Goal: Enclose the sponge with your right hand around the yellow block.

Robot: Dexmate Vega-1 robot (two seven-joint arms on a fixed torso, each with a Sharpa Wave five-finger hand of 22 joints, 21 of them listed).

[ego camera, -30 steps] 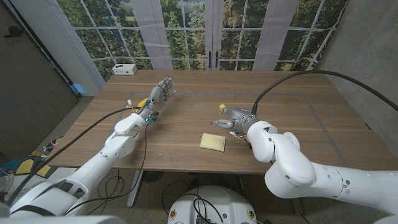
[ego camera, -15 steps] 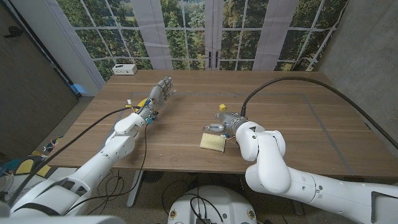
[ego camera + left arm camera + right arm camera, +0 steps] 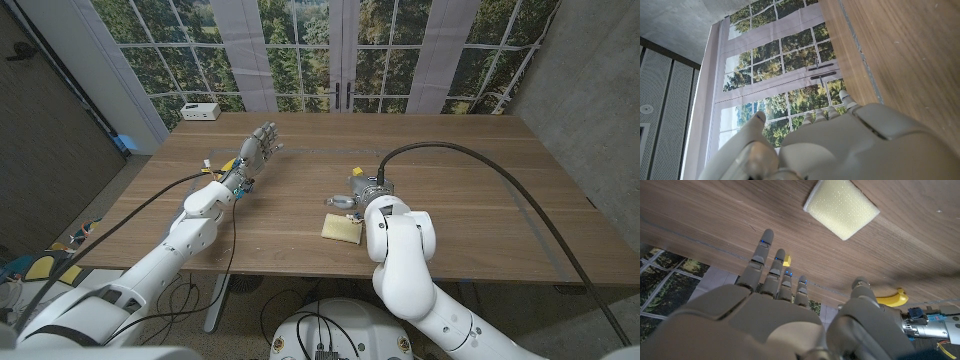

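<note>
- Right robot hand (image 3: 785, 305): fingers spread wide and straight, holding nothing, above the table (image 3: 480, 190).
- Left robot hand (image 3: 258, 148): fingers extended and apart, empty, at 10 o'clock from the sponge.
- One sponge (image 3: 342, 228), pale yellow, flat, near the table's front edge.
- One yellow block (image 3: 357, 173), at 12 o'clock from the sponge, well apart.
- One white box (image 3: 201, 111) at the far corner.
- No readable writing.

Both arms are white, smooth and round. The left hand (image 3: 258, 148) and right hand (image 3: 352, 196) are grey metal, with black cables.
</note>
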